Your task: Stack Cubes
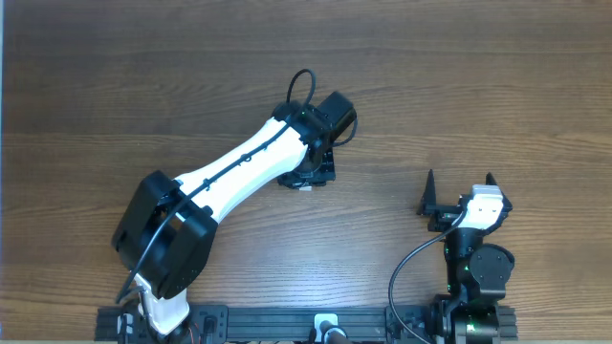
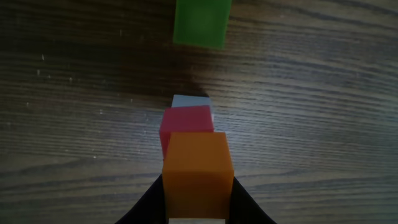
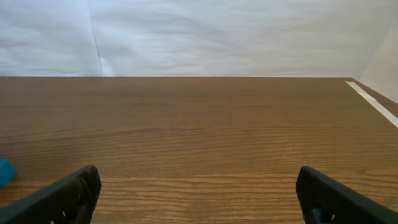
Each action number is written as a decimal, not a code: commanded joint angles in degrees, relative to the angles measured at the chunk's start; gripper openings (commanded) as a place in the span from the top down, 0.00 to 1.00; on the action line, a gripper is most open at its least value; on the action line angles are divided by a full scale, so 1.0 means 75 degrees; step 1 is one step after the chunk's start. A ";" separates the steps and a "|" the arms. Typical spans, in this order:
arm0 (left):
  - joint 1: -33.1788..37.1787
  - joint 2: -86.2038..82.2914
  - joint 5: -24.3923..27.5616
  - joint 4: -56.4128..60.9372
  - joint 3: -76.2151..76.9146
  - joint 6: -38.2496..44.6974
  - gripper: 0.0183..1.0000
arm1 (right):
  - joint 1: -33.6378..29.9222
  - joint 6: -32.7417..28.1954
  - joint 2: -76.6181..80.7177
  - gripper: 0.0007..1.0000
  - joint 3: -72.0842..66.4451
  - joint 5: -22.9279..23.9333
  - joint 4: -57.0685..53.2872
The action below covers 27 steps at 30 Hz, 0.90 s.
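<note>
1. The wooden surface (image 1: 143, 96) carries everything, and a white wall stands at its far side.
2. The left arm (image 1: 239, 172) stands at the near left and reaches far and right to about the middle of the surface.
3. The right arm (image 1: 473, 258) is folded near its base at the near right.
4. The right pincer (image 3: 198, 177) is spread wide with nothing between its fingers, above bare wood.
5. The left pincer (image 2: 198, 182) is closed narrowly on the orange cube (image 2: 198, 165), one finger against each side.
6. The red cube (image 2: 186, 121) sits lower, just past the orange cube and partly covered by it.
7. The edge of a pale grey-blue cube (image 2: 191, 101) shows just beyond the red one. I cannot tell whether the two are stacked.
8. The green cube (image 2: 200, 22) lies on the wood, well apart from the others.
9. A small blue object (image 3: 5, 172) shows at the left edge of the right wrist view.
</note>
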 commanded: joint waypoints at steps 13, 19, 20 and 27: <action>0.0044 -0.0076 -0.0291 -0.0026 0.0055 -0.0221 0.97 | 0.0044 -0.0003 -0.0038 0.01 -0.0044 -0.0035 -0.0017; 0.0044 -0.0076 -0.0294 -0.0026 0.0055 -0.0221 0.89 | 0.0044 0.0000 -0.0038 0.01 -0.0044 -0.0035 -0.0017; 0.0044 -0.0076 -0.0294 -0.0026 0.0055 -0.0219 0.83 | 0.0044 0.0000 -0.0038 0.01 -0.0044 -0.0035 -0.0017; 0.0044 -0.0076 -0.0294 -0.0023 0.0055 -0.0221 0.60 | 0.0044 0.0000 -0.0038 0.01 -0.0044 -0.0035 -0.0017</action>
